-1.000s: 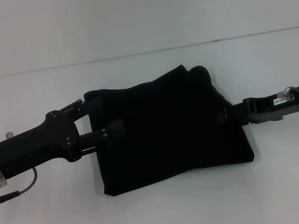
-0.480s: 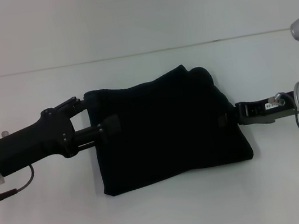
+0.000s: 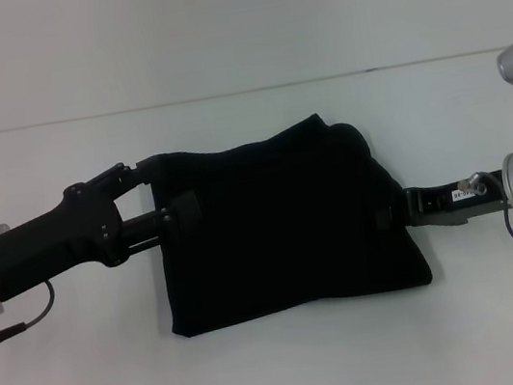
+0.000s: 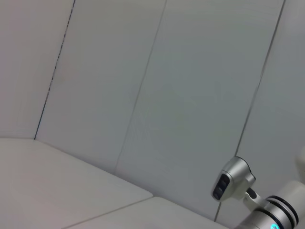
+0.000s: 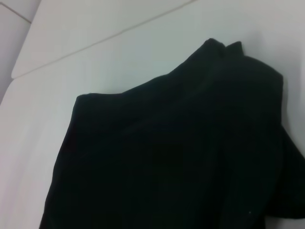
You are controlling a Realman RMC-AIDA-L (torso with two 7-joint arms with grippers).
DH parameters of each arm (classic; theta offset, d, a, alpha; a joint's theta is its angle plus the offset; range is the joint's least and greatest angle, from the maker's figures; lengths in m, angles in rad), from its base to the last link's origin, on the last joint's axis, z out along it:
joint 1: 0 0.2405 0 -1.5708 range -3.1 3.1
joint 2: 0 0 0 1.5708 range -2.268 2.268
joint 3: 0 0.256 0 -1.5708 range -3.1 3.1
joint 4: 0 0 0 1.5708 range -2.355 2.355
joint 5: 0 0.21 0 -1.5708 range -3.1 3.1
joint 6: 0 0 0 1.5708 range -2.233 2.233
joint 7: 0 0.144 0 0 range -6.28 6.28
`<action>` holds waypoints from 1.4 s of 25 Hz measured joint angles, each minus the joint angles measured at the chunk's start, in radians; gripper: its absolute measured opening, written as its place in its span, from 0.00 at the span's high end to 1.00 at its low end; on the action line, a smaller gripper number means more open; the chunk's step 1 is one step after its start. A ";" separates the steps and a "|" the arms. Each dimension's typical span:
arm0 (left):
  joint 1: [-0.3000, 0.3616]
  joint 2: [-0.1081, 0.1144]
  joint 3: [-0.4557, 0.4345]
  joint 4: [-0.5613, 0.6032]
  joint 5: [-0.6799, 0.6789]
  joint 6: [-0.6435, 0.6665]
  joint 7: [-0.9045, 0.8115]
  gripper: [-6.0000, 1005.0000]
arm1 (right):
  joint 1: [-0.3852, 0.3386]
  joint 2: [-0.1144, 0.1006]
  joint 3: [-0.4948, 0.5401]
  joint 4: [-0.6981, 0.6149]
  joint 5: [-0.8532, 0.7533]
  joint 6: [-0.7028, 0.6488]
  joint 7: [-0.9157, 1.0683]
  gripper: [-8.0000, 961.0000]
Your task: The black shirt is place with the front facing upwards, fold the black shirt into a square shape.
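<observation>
From the head view, the black shirt (image 3: pixel 286 222) lies folded into a rough rectangle in the middle of the white table (image 3: pixel 285 373), its far edge wavy with a bump near the far right corner and its near edge fairly straight. The left gripper (image 3: pixel 176 210) comes in from the left at the shirt's left edge, toward the far corner; its two black fingers (image 3: pixel 181 207) stand spread apart, one reaching the far left corner of the cloth and the other resting over the edge a little nearer, and whether cloth sits between them cannot be told against the black fabric. The right gripper (image 3: pixel 388 211) comes in from the right and meets the shirt's right edge about halfway down; its tips merge with the dark cloth, and it is nearly shut, but whether it is pinching the fabric cannot be told. The right wrist view gives what the head view does not: the shirt (image 5: pixel 181 157) up close, with soft ridges running across it, layered folds at one corner and a rounded corner at another, the white table (image 5: pixel 95 62) beyond it, and none of that arm's own fingers. The left wrist view shows no shirt at all, only a pale paneled wall (image 4: pixel 143 86), a strip of table, and part of the silver right arm (image 4: pixel 257 205) far off.
</observation>
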 joint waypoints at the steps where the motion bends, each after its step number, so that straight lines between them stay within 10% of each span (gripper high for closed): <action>1: 0.000 0.000 0.000 0.000 0.001 0.000 0.000 0.10 | -0.003 0.001 0.003 -0.002 0.000 -0.007 0.000 0.97; 31: -0.008 0.008 -0.014 0.007 -0.002 0.008 -0.024 0.09 | -0.164 0.004 0.290 -0.124 0.001 -0.156 -0.112 0.93; 32: -0.008 0.008 -0.022 0.008 -0.002 0.011 -0.025 0.09 | -0.186 0.004 0.351 -0.157 0.016 -0.183 -0.165 0.69; 35: -0.008 0.008 -0.060 0.006 -0.003 0.038 -0.031 0.09 | -0.207 -0.002 0.415 -0.172 0.068 -0.235 -0.258 0.56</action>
